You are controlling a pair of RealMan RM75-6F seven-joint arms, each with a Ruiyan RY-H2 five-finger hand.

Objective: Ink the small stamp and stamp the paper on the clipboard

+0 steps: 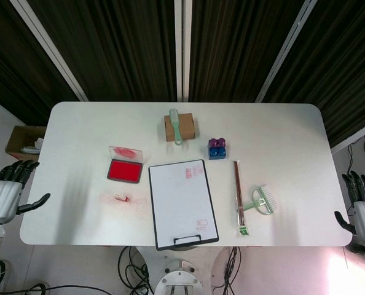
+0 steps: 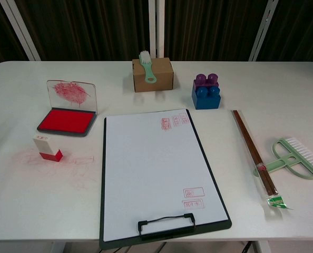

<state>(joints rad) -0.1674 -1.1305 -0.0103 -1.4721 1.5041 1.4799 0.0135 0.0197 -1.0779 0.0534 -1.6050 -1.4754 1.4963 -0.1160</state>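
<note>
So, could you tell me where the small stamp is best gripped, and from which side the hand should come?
Probably by the white upper body of the small stamp, coming from above. It stands upright on the table with its red base down, just in front of the open ink pad. The left hand is nearer and holds nothing.

White worktop [image 2: 283,84], red smears by the stamp. Stamp [image 2: 47,147]: white body, red base. Ink pad [image 2: 67,122] bright red, dark tray. Paper [image 2: 154,168] white with red marks; clipboard [image 2: 162,236] black. Box [image 2: 159,76] brown; brushes [image 2: 296,161] pale green; blocks [image 2: 206,92] purple over blue.
</note>
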